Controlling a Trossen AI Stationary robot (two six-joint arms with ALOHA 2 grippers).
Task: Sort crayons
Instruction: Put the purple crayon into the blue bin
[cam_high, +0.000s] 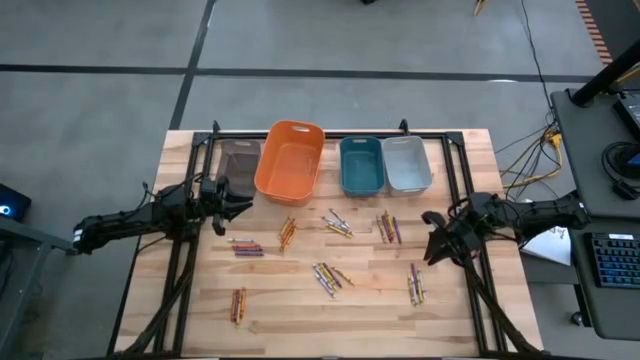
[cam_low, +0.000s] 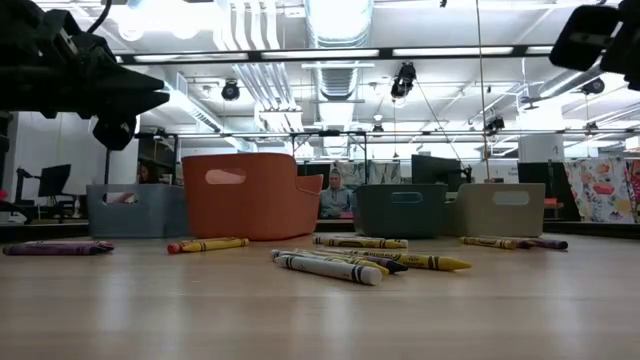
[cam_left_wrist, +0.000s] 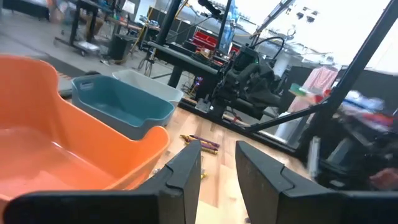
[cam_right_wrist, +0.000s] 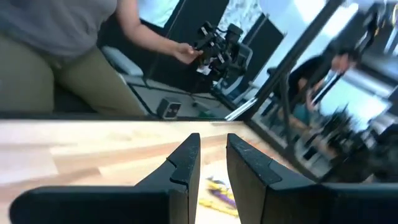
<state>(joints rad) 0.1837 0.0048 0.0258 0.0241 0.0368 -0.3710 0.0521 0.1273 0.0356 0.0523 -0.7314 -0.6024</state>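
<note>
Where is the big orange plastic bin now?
In the high view, the big orange plastic bin stands at the table's far edge, between the brown plastic bin and the teal plastic bin.

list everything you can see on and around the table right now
short wax crayons: many, orange, purple, yellow and greyish, scattered in small clusters across the wooden tabletop, none in a bin
large orange plastic bin: one, far side of the table, centre-left
brown plastic bin: one, just left of the orange one
teal plastic bin: one, right of the orange one
light grey plastic bin: one, right of the teal one
wooden slatted table: one, light wood
keyboard: one, dark, on a desk right of the table
person: one, grey top and tan trousers, beyond the table
left gripper: dark, open, empty, near the brown bin
right gripper: dark, open, empty, over the table's right side
</note>
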